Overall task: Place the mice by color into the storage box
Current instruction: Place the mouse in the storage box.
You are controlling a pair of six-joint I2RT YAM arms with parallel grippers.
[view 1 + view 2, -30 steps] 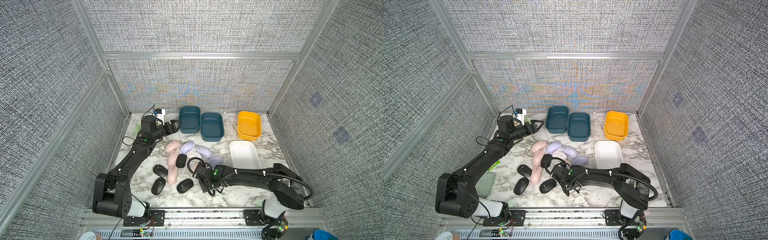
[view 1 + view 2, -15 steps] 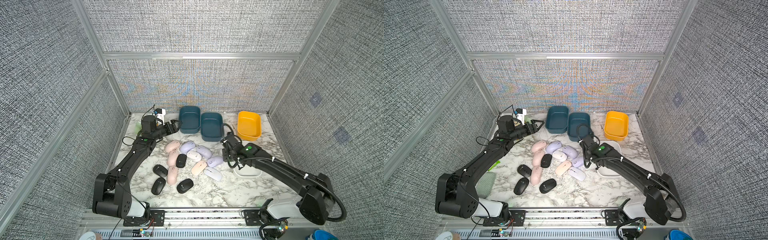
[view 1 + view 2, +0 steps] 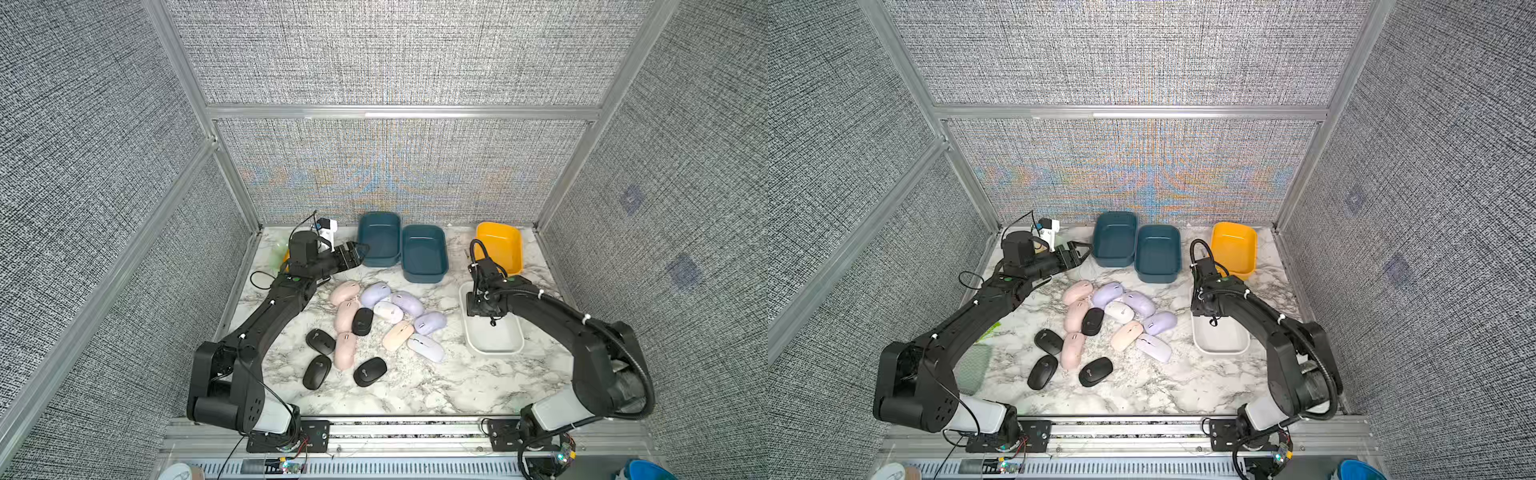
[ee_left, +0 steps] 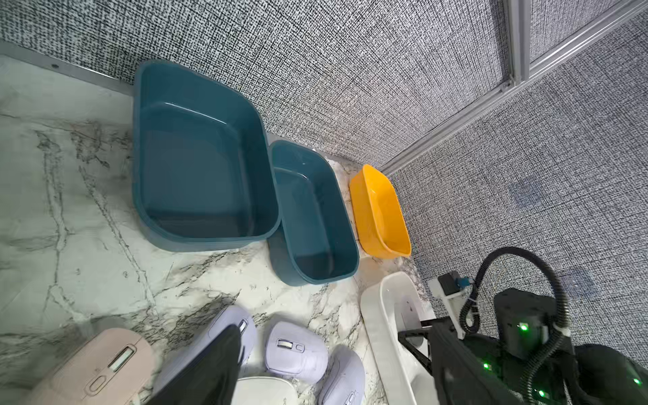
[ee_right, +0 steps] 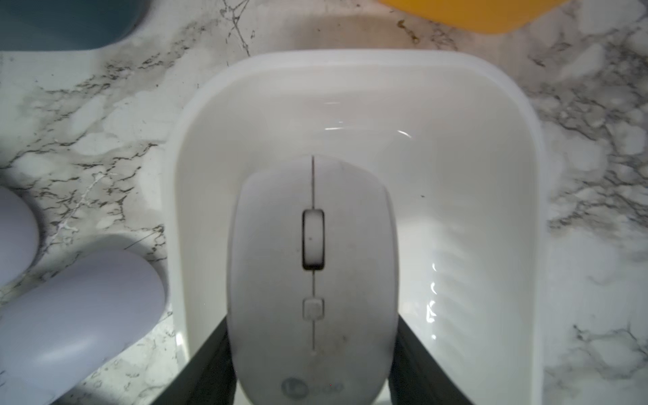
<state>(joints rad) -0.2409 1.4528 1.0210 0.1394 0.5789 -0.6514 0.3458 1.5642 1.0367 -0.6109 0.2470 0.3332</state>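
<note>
Mice (image 3: 374,328), small smooth oval wireless ones in black, pale pink, lilac and white, lie mostly heaped on the white marble-patterned desk (image 3: 415,395), just beside the white oblong plastic box (image 3: 494,352) on its left-arm side. Beyond the white box's far end, by the back wall, stands a yellow plastic box (image 3: 498,245), empty. Farther along that wall from the white box sit a dark teal plastic box (image 3: 424,255) and, touching it, a second dark teal plastic box (image 3: 379,245), both empty.

Within the white box nothing shows but one white mouse (image 5: 312,245), gripped by its flanks in the right tool (image 5: 312,319) over the box's far half. Whether it touches the floor I cannot tell. Its long axis runs along the box's, wheel end pointing away from the wrist toward the yellow box. The right arm is nearer, so release looks like a short drop. The left tool (image 3: 358,254) hangs empty with its jaws apart, well away from the white box.
</note>
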